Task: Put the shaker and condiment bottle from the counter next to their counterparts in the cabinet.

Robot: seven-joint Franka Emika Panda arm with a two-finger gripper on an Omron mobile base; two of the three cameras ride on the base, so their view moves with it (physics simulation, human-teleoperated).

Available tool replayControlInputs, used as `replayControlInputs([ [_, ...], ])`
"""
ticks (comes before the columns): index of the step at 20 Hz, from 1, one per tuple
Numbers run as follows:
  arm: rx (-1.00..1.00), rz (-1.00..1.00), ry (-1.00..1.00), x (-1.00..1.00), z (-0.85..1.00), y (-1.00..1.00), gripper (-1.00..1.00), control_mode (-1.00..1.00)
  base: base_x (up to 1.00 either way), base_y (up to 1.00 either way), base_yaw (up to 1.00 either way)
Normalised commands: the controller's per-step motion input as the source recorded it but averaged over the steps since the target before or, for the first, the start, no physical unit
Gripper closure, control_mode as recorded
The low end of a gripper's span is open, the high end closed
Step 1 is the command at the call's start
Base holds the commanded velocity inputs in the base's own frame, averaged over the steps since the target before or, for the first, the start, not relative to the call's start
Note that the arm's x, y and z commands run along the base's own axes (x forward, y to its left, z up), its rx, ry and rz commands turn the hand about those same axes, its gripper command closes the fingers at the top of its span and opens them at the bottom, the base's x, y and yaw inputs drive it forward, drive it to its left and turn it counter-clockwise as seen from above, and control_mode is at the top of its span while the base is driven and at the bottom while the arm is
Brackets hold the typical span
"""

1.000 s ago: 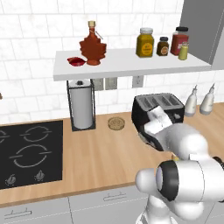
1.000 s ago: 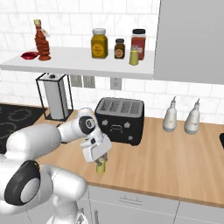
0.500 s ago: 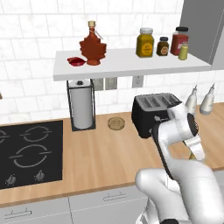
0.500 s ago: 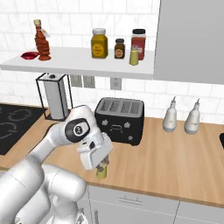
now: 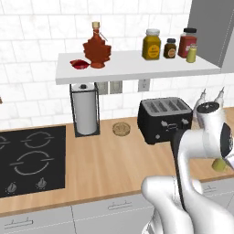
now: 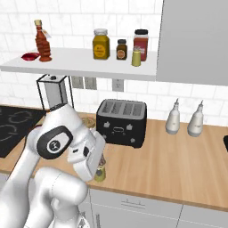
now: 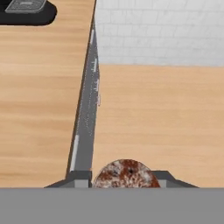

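Jaws are pinching the shaker point(image 6: 100, 173) right at the front edge of the wooden bench point(image 6: 178, 164), near the black toaster point(image 6: 121, 123). Its twin point(image 6: 136, 57) sits up on the cabinet shelf point(image 6: 84, 64), and the maple-leaf condiment bottle point(image 5: 96, 47) stands beside the red packet point(image 5: 79, 64).

My left base view looks forward and down from behind the arm's left side, taking in the table point(image 5: 105, 164), the stove point(image 5: 29, 160), the toaster point(image 5: 165, 119) and the wall shelf point(image 5: 137, 66). My right base view faces the same way from behind the arm's right side, sharing the toaster point(image 6: 121, 122), the shelf point(image 6: 80, 62) and the table point(image 6: 178, 164), with the stove point(image 6: 13, 127) at its left edge. My hand view sits close above the table's point(image 7: 39, 100) front edge and looks steeply down past it to the floor point(image 7: 162, 118).
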Motion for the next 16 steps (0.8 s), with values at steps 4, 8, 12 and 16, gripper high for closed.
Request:
replayControlInputs([
  [4,0.0,0.17,0.0,-0.46,0.95,0.0,1.0,-1.0,0.0,0.0,0.0],
  [8,0.0,0.18,-0.03,-0.42,0.84,0.0,1.0,-1.0,0.0,0.0,0.0],
  [12,0.0,0.21,-0.08,-0.2,0.8,0.0,1.0,-1.0,0.0,0.0,0.0],
  [16,0.0,0.24,-0.06,0.0,0.84,0.03,1.0,-1.0,0.0,0.0,0.0],
])
